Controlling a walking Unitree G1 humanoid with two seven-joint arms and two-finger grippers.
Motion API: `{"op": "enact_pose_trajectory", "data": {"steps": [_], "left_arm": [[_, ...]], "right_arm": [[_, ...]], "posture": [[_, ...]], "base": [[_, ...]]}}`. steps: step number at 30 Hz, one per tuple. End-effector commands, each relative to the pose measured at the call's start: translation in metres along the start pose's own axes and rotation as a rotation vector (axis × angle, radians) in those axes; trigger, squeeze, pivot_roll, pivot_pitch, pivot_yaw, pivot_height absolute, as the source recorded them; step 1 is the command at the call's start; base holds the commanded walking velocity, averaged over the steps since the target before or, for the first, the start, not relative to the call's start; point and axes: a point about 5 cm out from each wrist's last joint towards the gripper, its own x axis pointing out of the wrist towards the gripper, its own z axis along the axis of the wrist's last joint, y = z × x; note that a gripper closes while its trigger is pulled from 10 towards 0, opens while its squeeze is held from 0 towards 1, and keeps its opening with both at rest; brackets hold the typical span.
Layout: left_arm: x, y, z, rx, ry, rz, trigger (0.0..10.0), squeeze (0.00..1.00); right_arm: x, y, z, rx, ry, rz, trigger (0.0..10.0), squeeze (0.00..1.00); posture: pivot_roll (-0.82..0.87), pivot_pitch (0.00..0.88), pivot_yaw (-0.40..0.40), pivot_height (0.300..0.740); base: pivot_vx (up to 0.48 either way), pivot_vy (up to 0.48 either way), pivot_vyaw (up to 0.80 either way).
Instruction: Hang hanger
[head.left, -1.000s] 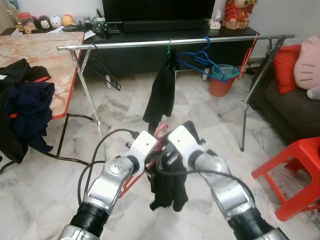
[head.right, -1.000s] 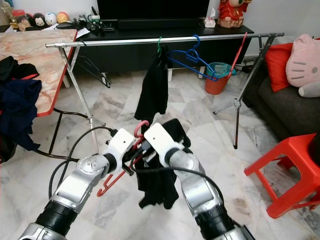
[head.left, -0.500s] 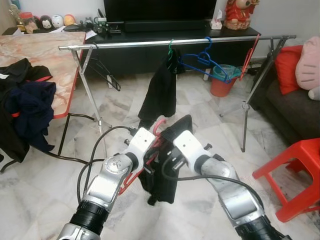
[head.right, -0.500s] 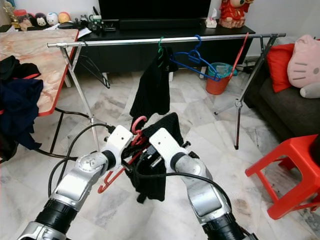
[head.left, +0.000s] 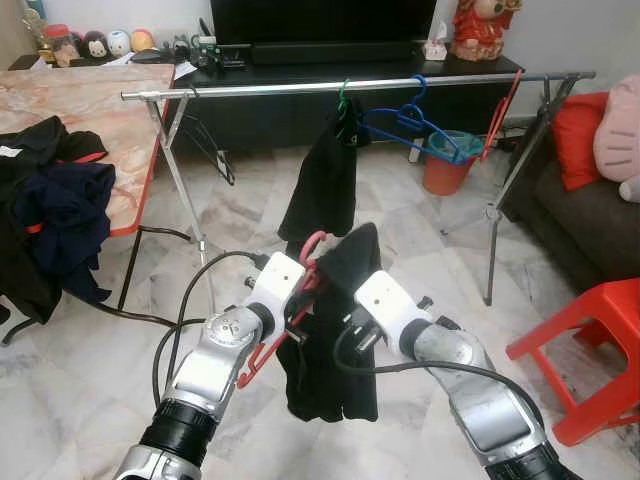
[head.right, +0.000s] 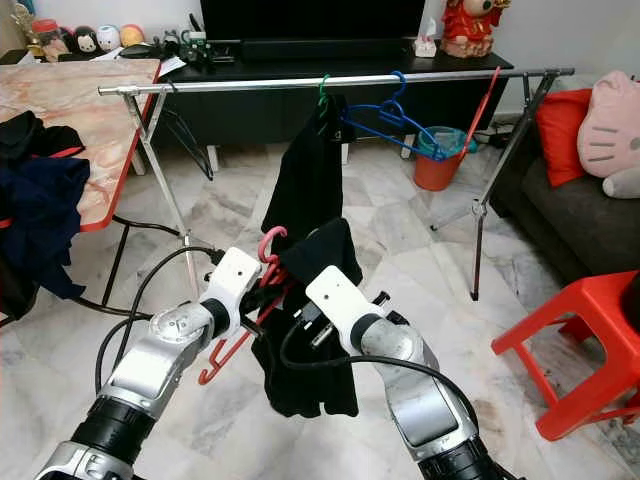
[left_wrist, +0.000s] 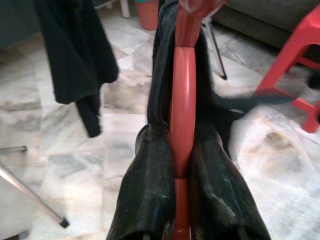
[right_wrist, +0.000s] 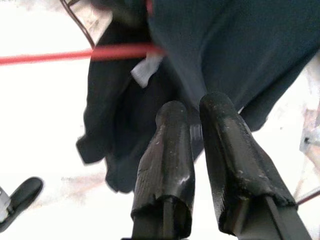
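The red plastic hanger (head.left: 290, 312), draped with a black garment (head.left: 330, 340), is sitting at lower centre of the head views, below the silver clothes rail (head.left: 360, 86). The left gripper (left_wrist: 182, 200) is pinching its shaft between closed fingers. The right gripper (right_wrist: 200, 150) is pointing into the cloth, fingers nearly together, apparently holding nothing.

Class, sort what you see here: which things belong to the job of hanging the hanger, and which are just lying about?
Part of the job:
red hanger
black garment draped on it
left gripper, clamped on the hanger
right gripper at the garment
clothes rail

Just lying about:
blue hanger
hung black garment
clothes pile on table
red stool
orange bin
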Motion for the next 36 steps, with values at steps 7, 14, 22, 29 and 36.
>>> {"op": "enact_pose_trajectory", "data": {"steps": [7,14,22,29,36], "left_arm": [[0.001,0.004,0.018,0.009,-0.091,0.009,10.0,0.0],[-0.001,0.0,0.02,0.025,-0.113,-0.033,10.0,0.0],[-0.01,-0.002,0.007,0.082,-0.067,-0.124,10.0,0.0],[-0.021,-0.006,-0.007,0.11,-0.016,-0.245,10.0,0.0],[-0.041,-0.008,-0.015,0.126,0.043,-0.463,10.0,0.0]], "right_arm": [[-0.003,0.002,0.003,-0.013,-0.008,0.013,10.0,1.0],[-0.004,-0.004,0.007,-0.019,-0.037,-0.017,10.0,1.0],[-0.02,-0.036,0.016,-0.041,-0.119,-0.083,10.0,0.14],[-0.037,-0.059,0.018,-0.066,-0.174,-0.057,10.0,0.0],[-0.054,-0.067,-0.004,-0.168,-0.146,0.22,10.0,0.0]], "posture": [[-0.1,0.0,-0.05,0.74],[-0.1,0.0,-0.051,0.74],[-0.11,0.0,-0.048,0.74],[-0.11,0.0,-0.048,0.74],[-0.12,0.0,-0.043,0.74]], "base": [[0.0,0.0,0.0],[0.0,0.0,0.0],[0.0,0.0,0.0],[0.0,0.0,0.0],[0.0,0.0,0.0]]}}
